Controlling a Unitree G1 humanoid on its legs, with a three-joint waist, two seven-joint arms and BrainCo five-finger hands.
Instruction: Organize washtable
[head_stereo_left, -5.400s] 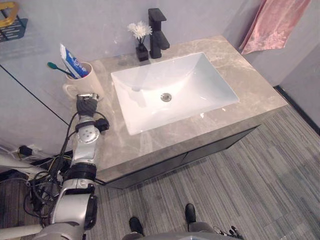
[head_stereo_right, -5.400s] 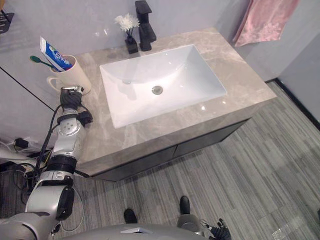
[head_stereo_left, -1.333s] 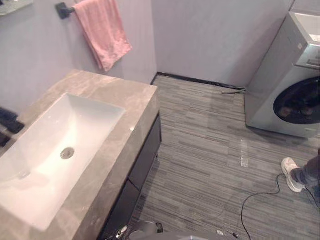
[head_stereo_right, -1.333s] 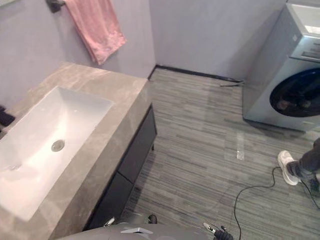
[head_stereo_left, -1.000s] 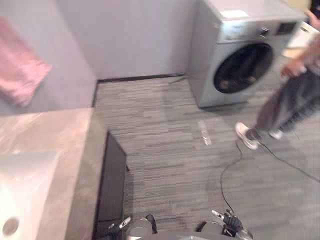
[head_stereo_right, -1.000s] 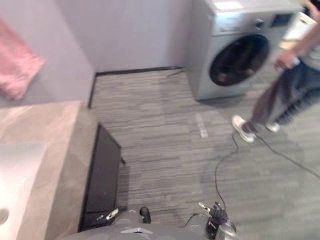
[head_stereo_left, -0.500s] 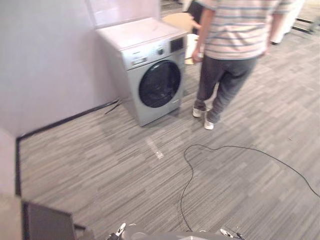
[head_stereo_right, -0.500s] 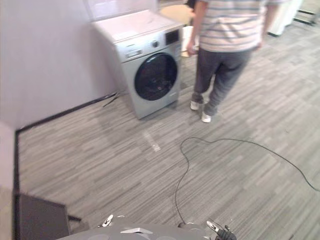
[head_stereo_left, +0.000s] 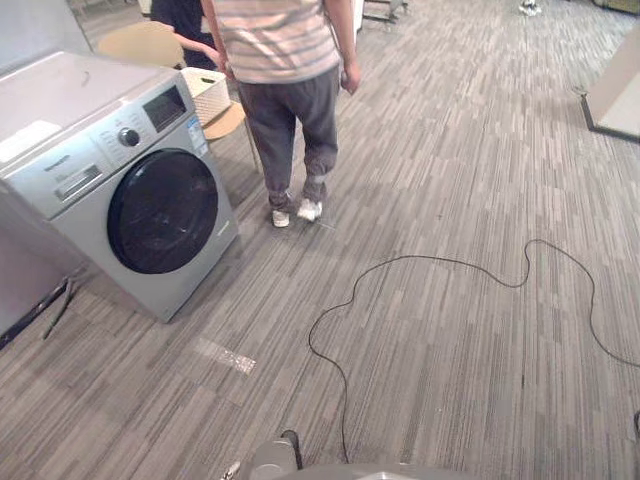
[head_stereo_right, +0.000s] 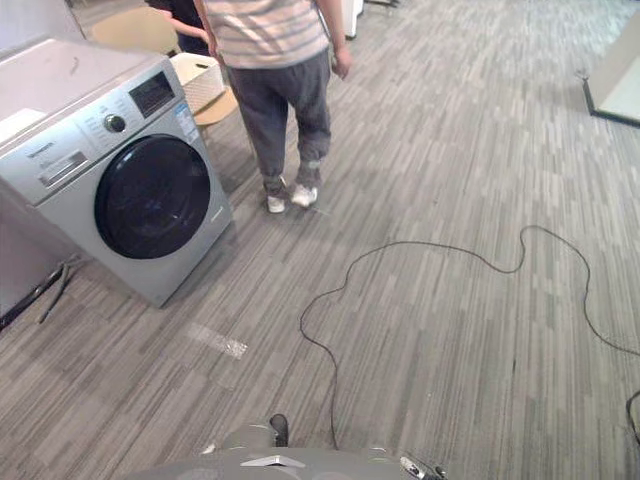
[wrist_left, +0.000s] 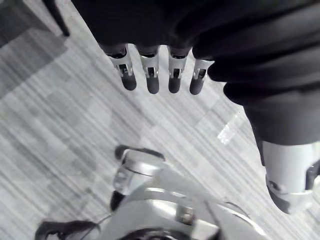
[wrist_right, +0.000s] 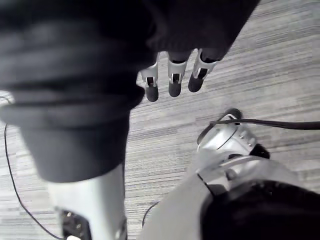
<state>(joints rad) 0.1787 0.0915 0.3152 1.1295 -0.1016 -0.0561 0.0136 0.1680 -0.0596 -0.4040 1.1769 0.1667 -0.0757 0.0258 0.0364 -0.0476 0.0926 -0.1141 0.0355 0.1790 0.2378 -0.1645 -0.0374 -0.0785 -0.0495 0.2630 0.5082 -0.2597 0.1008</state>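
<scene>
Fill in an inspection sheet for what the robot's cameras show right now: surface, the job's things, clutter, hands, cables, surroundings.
Surface: grey striped floor lies before the robot.
Job's things: nothing seen.
Clutter: a pale strip stuck on the floor; a white basket resting on a tan chair.
Hands: left hand hangs over the floor, fingers straight, holding nothing; right hand likewise.
Cables: a dark lead lies on the floor beside the washing machine.
Surroundings: the washing machine's door is shut; a person stands next to it, back to the robot.
</scene>
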